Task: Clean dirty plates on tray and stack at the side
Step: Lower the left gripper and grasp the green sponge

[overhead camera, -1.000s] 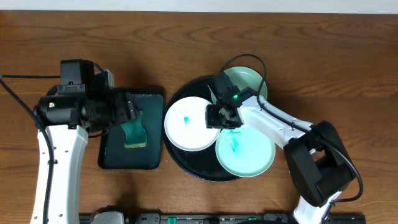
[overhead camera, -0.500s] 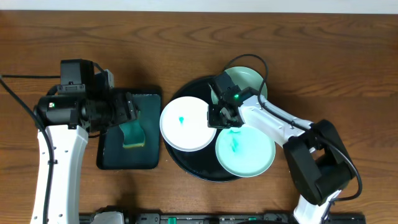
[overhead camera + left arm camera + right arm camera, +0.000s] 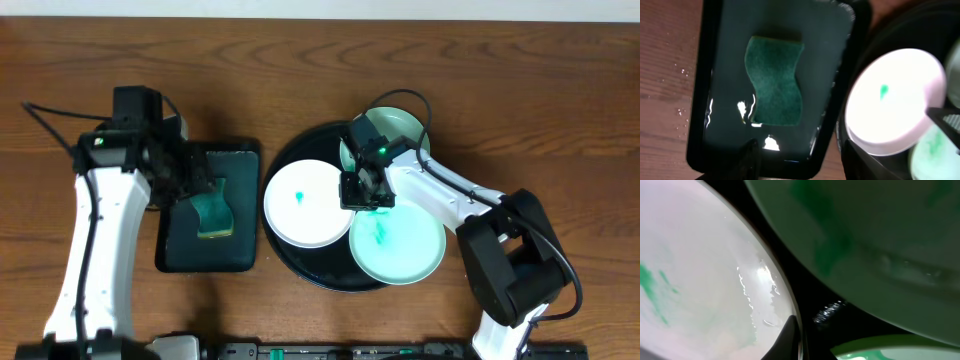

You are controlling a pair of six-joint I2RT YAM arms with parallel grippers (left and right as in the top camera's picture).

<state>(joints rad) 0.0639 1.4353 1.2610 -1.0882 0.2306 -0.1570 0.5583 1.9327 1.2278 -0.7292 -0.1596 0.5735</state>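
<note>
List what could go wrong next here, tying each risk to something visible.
1. The right gripper seems to pinch only the thin rim of the white plate. If lifted, the plate could slip onto the mint plate beside it.
2. The left gripper hangs open above the sponge in a wet tray. Once lifted, the sponge may drip.

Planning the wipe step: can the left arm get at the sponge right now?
Probably yes. The sponge lies bare in its rectangular tray, with the left gripper open over it; the right gripper is clamped on the white plate, clear of the way.
</note>
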